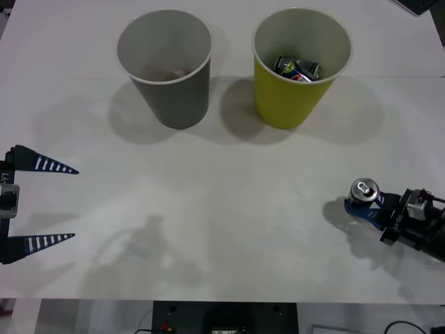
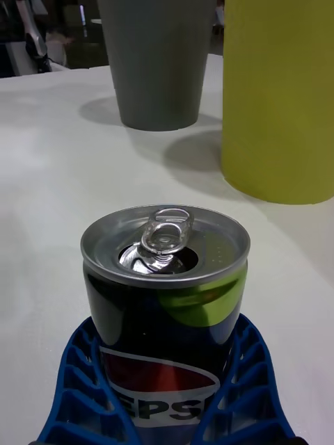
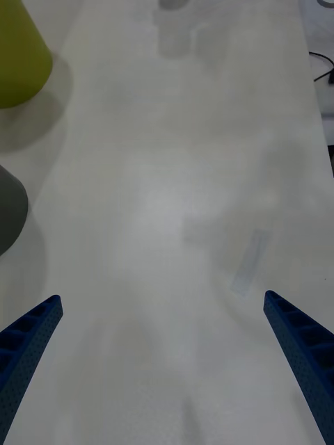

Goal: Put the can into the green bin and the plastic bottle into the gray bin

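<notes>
The can [image 1: 364,189], dark with a silver top and a Pepsi logo [image 2: 167,299], stands on the table at the front right. My right gripper [image 1: 368,205] is shut on it, its blue fingers [image 2: 83,375] hugging both sides. The green bin [image 1: 302,104] stands at the back right, and the gray bin [image 1: 177,97] is to its left. Both bins rise behind the can in the right wrist view, green [image 2: 278,104] and gray [image 2: 160,62]. My left gripper [image 1: 73,204] hangs open at the table's left edge, holding nothing [image 3: 161,299]. The plastic bottle is out of view.
Another Pepsi can [image 1: 297,68] lies inside the green bin. Something pale brown [image 1: 167,72] sits at the bottom of the gray bin; I cannot tell what it is. White tabletop [image 1: 222,209] stretches between the two grippers and in front of the bins.
</notes>
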Robot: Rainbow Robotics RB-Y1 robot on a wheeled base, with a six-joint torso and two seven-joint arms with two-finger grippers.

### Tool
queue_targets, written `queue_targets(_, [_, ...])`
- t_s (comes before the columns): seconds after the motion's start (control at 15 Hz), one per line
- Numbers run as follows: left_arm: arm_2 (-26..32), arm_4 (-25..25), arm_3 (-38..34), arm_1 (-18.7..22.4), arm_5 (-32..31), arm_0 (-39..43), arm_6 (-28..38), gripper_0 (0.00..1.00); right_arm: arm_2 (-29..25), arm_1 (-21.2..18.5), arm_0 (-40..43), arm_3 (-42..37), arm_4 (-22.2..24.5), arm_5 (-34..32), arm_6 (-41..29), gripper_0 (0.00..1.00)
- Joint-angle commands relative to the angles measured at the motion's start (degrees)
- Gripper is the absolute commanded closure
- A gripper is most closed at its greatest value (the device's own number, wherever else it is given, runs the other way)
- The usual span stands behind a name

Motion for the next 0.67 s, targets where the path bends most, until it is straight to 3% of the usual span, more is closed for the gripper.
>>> queue_targets(0.07, [0.0, 0.0, 0.0, 0.0, 0.0, 0.0, 0.0, 0.00, -0.5, -1.5, 2.0, -8.5, 5.0, 2.3, -8.4, 1.00])
queue_targets(0.2, [0.0, 0.0, 0.0, 0.0, 0.0, 0.0, 0.0, 0.00, -1.5, -2.2, 4.8, -16.4, 9.1, 4.8, -15.0, 1.00])
queue_targets(0.67, [0.0, 0.0, 0.0, 0.0, 0.0, 0.0, 0.0, 0.00, -5.2, -4.2, 11.9, -47.2, 30.8, 7.6, -53.8, 1.00])
